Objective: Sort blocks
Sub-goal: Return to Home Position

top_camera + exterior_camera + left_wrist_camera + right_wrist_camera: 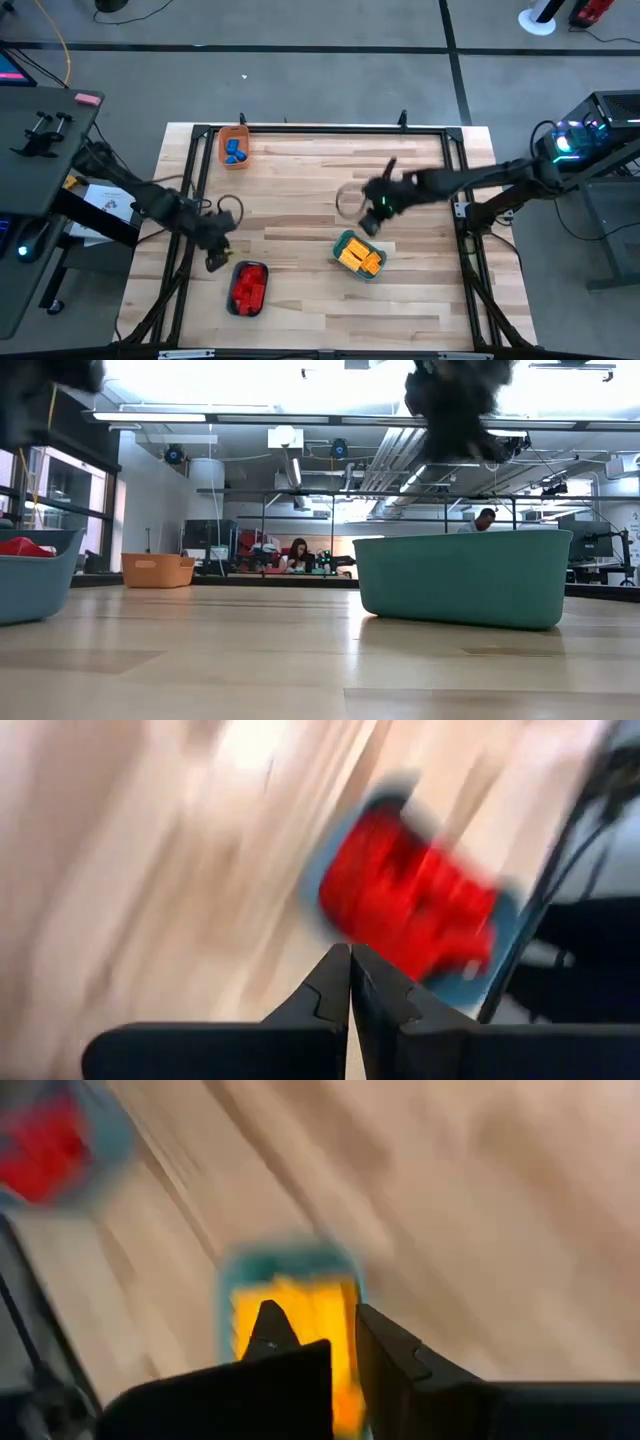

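— On the table's left side, we log the left gripper with its fingers pressed together on nothing. The red blocks lie in their tray just beyond the tips.
— Agreed. Our right gripper hangs over the teal tray, fingers slightly spread, with the yellow blocks under the gap.
— Only the high view shows us the blue blocks in the orange tray. The low view adds people behind the table.
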